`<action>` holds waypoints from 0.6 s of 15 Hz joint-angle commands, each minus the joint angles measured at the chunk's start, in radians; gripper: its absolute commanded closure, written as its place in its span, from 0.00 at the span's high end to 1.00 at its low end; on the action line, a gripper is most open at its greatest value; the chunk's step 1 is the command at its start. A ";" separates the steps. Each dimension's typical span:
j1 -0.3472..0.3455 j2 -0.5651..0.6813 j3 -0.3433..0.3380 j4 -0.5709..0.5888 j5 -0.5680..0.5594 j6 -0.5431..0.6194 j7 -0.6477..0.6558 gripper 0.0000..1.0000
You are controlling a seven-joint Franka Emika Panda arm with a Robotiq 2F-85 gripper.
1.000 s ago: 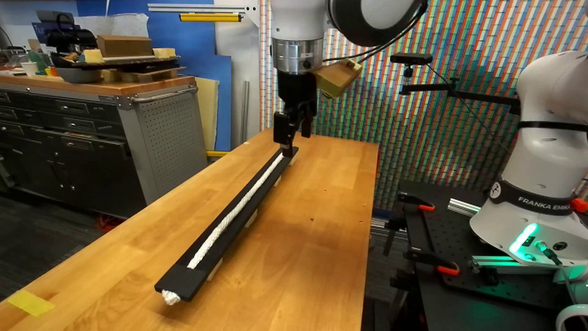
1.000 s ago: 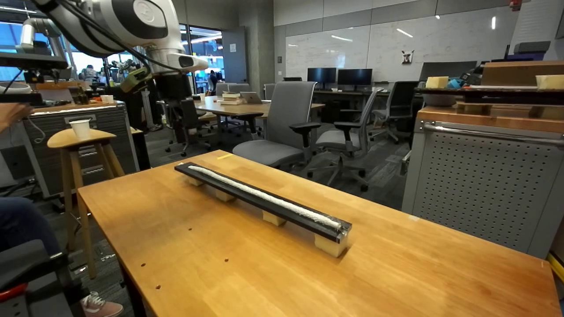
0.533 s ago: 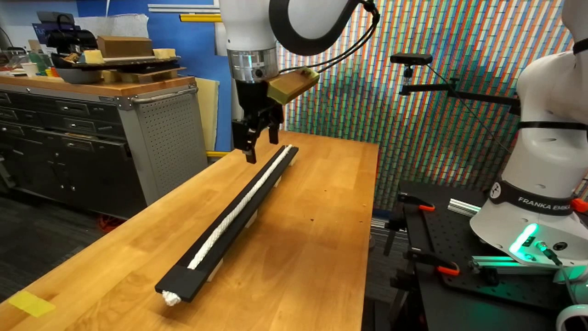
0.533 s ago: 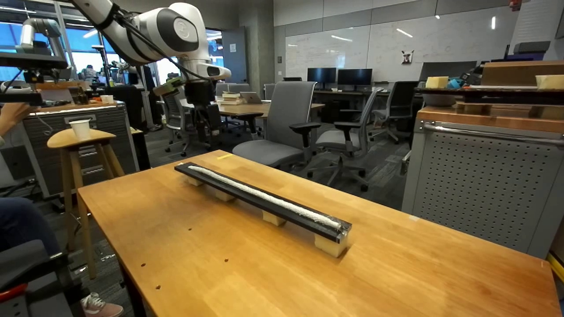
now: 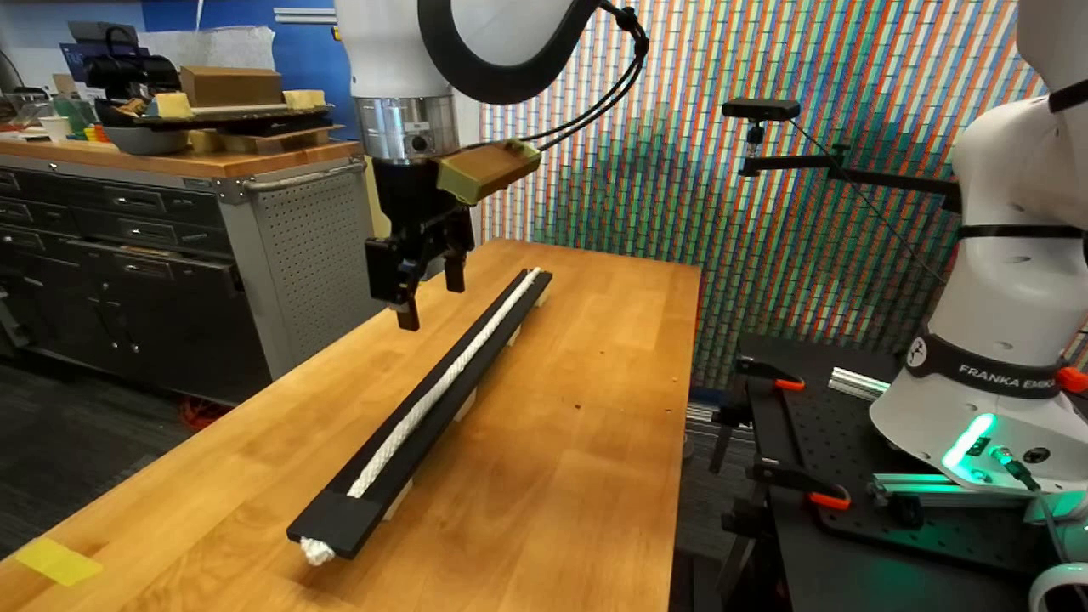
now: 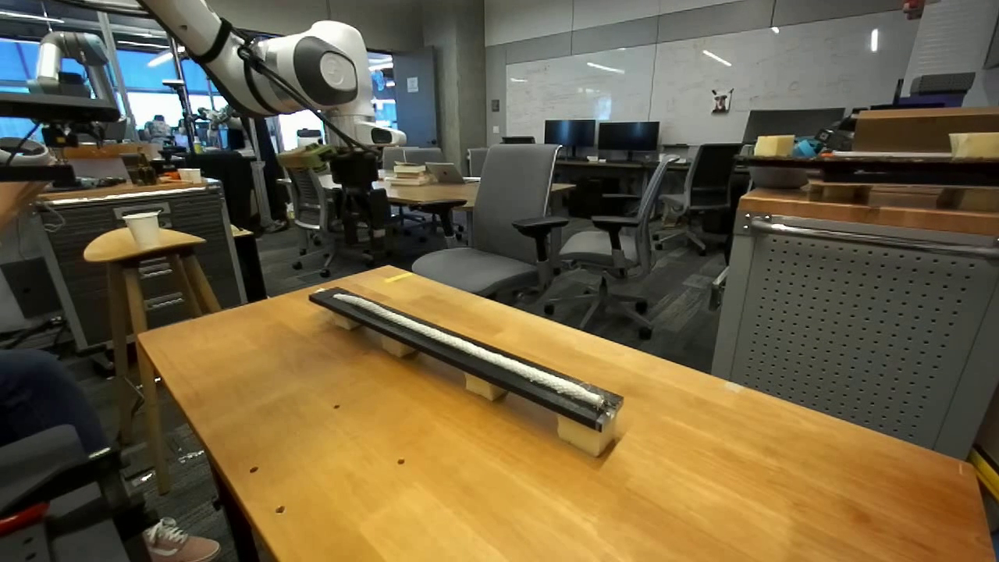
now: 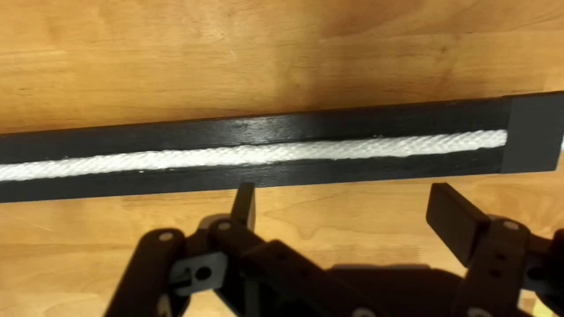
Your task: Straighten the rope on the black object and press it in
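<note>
The white braided rope (image 7: 264,153) lies lengthwise on the black grooved rail (image 7: 282,172), nearly straight, its edges a little wavy; how deep it sits in the groove cannot be told. At one end of the rail it runs under a flat black cover (image 7: 531,136), and a white tuft (image 5: 317,551) pokes out past that end. Toward the rail's other end the rope reaches close to the edge. Pale blocks (image 6: 585,435) underneath lift the rail off the wooden counter (image 5: 578,476).

The Robotiq claw (image 5: 432,308) hangs in the air, higher than the rail and apart from it, spread wide, with nothing between its fingers (image 7: 456,222). In the wrist view the fingertips line up along one long edge of the rail; one slightly overlaps that edge, the other falls just outside it.

Yellow tape (image 5: 58,559) is stuck to the counter out past the rail's covered end. To one side of the rail, off the counter, stands a metal tool cabinet (image 5: 310,229) with a perforated panel; to the opposite side, the white Panda base (image 5: 1011,289).
</note>
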 commanded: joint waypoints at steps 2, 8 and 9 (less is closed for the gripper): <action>0.040 0.074 0.024 0.106 0.042 -0.061 -0.067 1.00; 0.125 0.183 0.016 0.214 0.038 -0.041 0.031 1.00; 0.136 0.203 0.013 0.239 0.043 -0.045 0.051 1.00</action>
